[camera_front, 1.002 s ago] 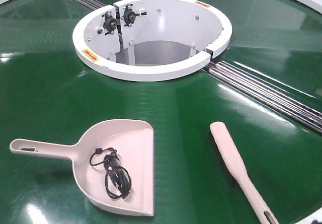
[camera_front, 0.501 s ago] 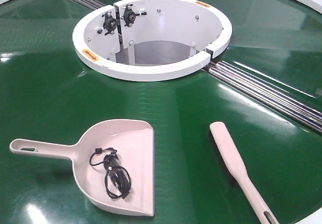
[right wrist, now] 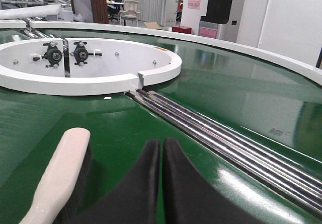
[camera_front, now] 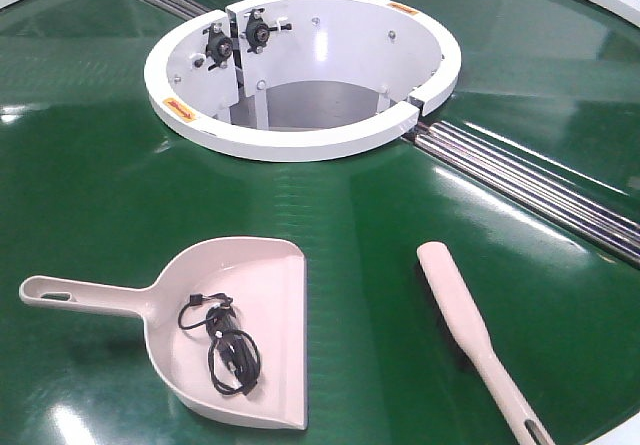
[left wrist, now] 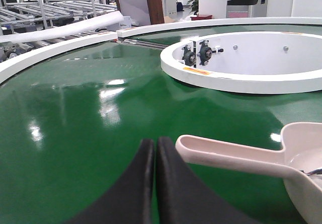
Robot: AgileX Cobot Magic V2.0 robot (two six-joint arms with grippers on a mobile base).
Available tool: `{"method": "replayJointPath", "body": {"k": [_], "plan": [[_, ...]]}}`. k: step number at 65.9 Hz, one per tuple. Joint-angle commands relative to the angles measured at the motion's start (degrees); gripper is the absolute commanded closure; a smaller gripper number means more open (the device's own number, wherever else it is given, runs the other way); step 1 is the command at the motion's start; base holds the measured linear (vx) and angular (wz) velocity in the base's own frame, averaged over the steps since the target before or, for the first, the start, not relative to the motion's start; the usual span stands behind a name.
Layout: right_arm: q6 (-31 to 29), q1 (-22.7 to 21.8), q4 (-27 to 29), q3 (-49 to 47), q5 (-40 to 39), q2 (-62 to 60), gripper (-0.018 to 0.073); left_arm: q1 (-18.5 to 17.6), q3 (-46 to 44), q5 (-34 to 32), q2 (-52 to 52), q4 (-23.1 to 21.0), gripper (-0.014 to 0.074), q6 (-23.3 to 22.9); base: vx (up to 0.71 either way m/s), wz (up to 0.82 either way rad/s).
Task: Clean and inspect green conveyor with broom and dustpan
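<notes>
My left gripper [left wrist: 153, 183] has its two dark fingers pressed together with nothing between them, well above the green conveyor [left wrist: 90, 128]. Just to its right, the handle end of the dustpan [left wrist: 229, 153] lies flat on the belt, well below my fingers and not touching them, with the scoop running off toward the right edge of that view. My right gripper [right wrist: 162, 183] is likewise closed on nothing. The broom [right wrist: 60, 176] lies just to its left, bristles down, its rounded tip pointing toward the white ring hub [right wrist: 90, 80]; the metal roller strips [right wrist: 216, 133] run off diagonally on its right.

From the front, the dustpan [camera_front: 235, 325] sits near the front-left edge of the belt, with a small tangle of black cord [camera_front: 222, 343] already lying in its scoop, and the broom [camera_front: 470, 330] lies toward the front-right corner, well apart from it.

I judge the sweeping done and both tools set down, so the inspecting remains. If either tool is needed again, that gripper must first spread its fingers and shift sideways over the handle.
</notes>
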Motion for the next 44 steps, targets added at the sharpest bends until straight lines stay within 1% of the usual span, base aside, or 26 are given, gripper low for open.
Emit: {"method": "replayJointPath", "body": {"k": [1, 44], "plan": [[-0.2, -0.3, -0.3, 0.7, -3.8, -0.6, 0.0565, 0.0, 1.4, -4.3, -0.8, -0.2, 0.0619, -0.5, 0.00, 0.00], [-0.2, -0.3, -0.3, 0.7, -3.8, -0.6, 0.0565, 0.0, 1.4, -4.3, -0.8, -0.2, 0.0619, -0.5, 0.00, 0.00]]}}
